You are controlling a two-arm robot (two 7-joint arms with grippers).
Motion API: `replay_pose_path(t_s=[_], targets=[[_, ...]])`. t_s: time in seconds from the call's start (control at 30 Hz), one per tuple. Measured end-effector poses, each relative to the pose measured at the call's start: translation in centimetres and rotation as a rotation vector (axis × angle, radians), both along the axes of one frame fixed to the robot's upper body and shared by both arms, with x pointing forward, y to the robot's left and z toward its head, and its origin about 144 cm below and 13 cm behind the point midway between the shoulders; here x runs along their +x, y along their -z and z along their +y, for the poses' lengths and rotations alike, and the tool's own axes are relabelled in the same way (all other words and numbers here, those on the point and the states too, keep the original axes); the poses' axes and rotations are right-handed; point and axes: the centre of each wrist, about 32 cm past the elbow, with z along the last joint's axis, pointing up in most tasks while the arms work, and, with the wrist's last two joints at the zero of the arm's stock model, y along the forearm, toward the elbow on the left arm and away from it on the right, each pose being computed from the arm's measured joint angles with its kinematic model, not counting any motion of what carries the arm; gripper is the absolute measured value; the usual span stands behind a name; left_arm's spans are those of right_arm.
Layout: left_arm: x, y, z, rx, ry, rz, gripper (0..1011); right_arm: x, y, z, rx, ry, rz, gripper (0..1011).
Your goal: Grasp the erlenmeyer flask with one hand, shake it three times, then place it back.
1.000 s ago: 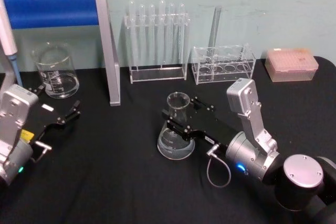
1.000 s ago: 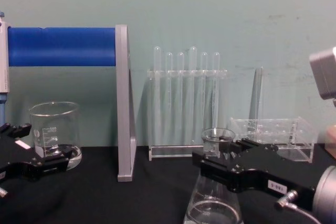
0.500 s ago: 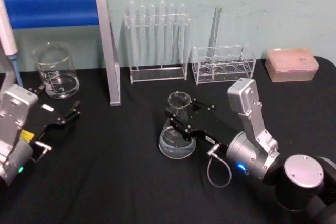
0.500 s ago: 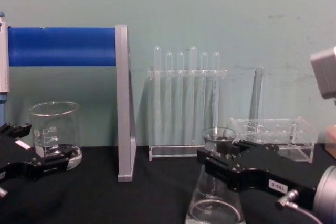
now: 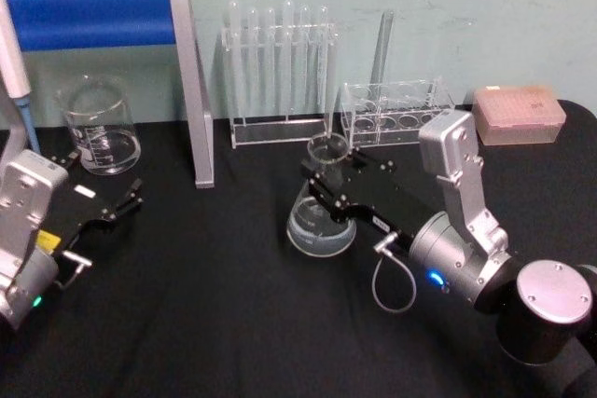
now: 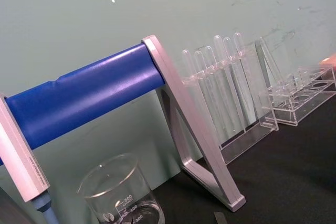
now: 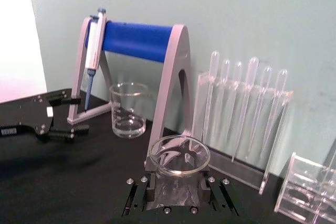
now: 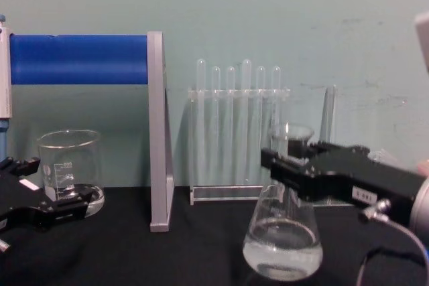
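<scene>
The right gripper [image 5: 328, 182] is closed on the neck of the erlenmeyer flask [image 5: 320, 223], just under the rim. The flask is over the middle of the black table [image 5: 215, 305], in front of the test tube rack [image 5: 278, 72], with a little clear liquid inside. Whether its base touches the table I cannot tell. The left gripper [image 5: 101, 177] rests near the beaker [image 5: 98, 128], fingers apart, holding nothing

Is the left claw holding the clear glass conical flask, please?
No, the right claw grips the clear glass conical flask by its neck.
</scene>
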Motion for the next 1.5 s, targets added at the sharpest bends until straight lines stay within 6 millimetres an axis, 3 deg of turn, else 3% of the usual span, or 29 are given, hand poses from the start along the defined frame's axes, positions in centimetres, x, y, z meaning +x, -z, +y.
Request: replay_pose_path(t_s=[0.33, 0.9, 1.5], targets=[[0.0, 0.0, 0.0, 0.0, 0.0, 0.0, 1001, -0.6, -1.9, 0.0, 0.016, 0.015, -0.035, 449], [0.0, 0.0, 0.0, 0.0, 0.0, 0.0, 1001, -0.6, -1.5, 0.4, 0.018, 0.024, -0.022, 449], [0.0, 0.0, 0.0, 0.0, 0.0, 0.0, 1001, -1.8, -1.5, 4.0, 0.014, -0.126, -0.016, 449]])
